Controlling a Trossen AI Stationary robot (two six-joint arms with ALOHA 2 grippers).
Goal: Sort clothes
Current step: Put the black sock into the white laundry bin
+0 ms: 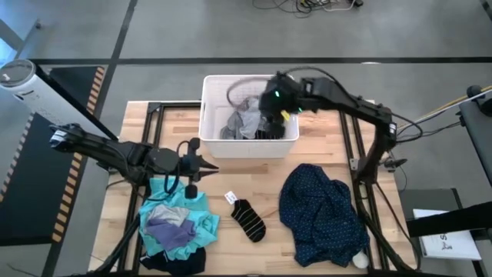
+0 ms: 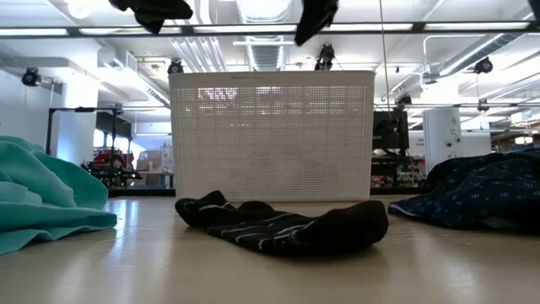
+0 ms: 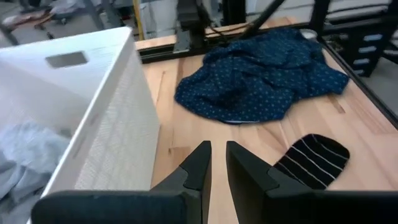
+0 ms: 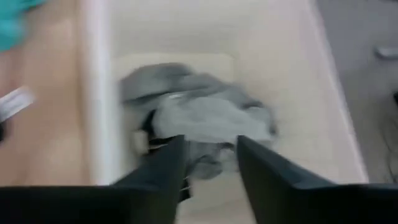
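Note:
A white basket stands at the table's far middle, with grey pieces lying in it; they also show in the right wrist view. My right gripper is open and empty above the basket's inside. My left gripper is shut and empty above the table, just near of the basket's left corner. A black striped sock lies flat mid-table. A navy white-dotted garment lies crumpled on the right. A teal shirt with a purple piece and a grey piece on it lies at the near left.
Dark shorts stick out from under the teal pile at the near edge. A small white tag lies beside the sock. A dark striped bit shows under the grey pieces in the basket. Bare wood lies between the sock and the basket.

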